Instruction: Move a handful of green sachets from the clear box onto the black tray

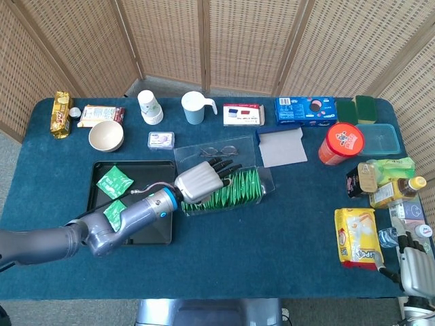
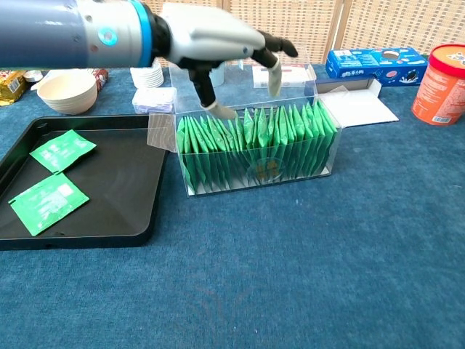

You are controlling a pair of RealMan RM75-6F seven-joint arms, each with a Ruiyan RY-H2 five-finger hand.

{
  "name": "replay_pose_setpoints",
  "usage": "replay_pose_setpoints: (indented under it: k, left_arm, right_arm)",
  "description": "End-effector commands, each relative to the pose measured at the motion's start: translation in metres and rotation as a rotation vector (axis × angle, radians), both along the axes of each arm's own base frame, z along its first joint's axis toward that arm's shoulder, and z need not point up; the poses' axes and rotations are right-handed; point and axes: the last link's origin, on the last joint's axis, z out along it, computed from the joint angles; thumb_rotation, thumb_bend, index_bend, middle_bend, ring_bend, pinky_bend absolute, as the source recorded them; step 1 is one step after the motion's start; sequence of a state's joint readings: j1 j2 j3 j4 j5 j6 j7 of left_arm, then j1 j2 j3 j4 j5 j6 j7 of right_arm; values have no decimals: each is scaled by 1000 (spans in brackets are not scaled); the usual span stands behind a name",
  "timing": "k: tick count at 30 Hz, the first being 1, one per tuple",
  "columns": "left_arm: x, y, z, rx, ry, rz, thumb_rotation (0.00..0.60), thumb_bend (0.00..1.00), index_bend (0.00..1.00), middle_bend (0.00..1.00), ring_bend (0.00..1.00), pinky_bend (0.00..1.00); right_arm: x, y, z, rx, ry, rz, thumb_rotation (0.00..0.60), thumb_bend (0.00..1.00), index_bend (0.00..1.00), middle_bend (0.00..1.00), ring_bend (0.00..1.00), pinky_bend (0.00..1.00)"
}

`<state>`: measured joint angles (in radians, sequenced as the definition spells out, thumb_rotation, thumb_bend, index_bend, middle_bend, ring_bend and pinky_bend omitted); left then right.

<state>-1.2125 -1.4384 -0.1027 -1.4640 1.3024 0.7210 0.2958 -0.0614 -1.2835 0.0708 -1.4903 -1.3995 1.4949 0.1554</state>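
A clear box (image 2: 330, 156) (image 1: 265, 182) holds a row of upright green sachets (image 2: 254, 142) (image 1: 238, 189). My left hand (image 2: 218, 54) (image 1: 202, 180) hovers just above the left end of the row, fingers spread and pointing rightward, holding nothing. One fingertip (image 2: 221, 111) is close to the sachet tops. The black tray (image 2: 123, 196) (image 1: 153, 227) lies left of the box with two green sachets (image 2: 62, 151) (image 2: 49, 202) on it. My right hand (image 1: 416, 268) rests at the table's near right corner, fingers loosely apart and empty.
Behind the box stand a pale blue mug (image 1: 194, 107), stacked paper cups (image 2: 142, 58), a white bowl (image 2: 67, 91), a blue biscuit box (image 2: 374, 62) and a red tub (image 2: 437, 74). Snack packs (image 1: 357, 236) crowd the right edge.
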Motion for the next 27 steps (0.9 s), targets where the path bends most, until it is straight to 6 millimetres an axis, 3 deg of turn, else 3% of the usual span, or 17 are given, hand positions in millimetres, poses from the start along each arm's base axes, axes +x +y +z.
replay_pose_setpoints:
  k: [1,14,27]
  left_arm:
    - [3,1,-11,2,29,-6,600,278,282,0,0,119]
    - [8,7,-38,11,84,12,600,263,282,0,0,119]
    - [10,11,-44,31,145,2,600,257,274,0,0,119]
  right_arm:
    - [-1,0,0,0,-2,-2,600,413,0,111,115,262]
    - [-4,4,0,-9,-10,-18,600,413,0,111,115,262]
    - [-6,6,0,-21,-19,-23,600,413,0,111,112,262]
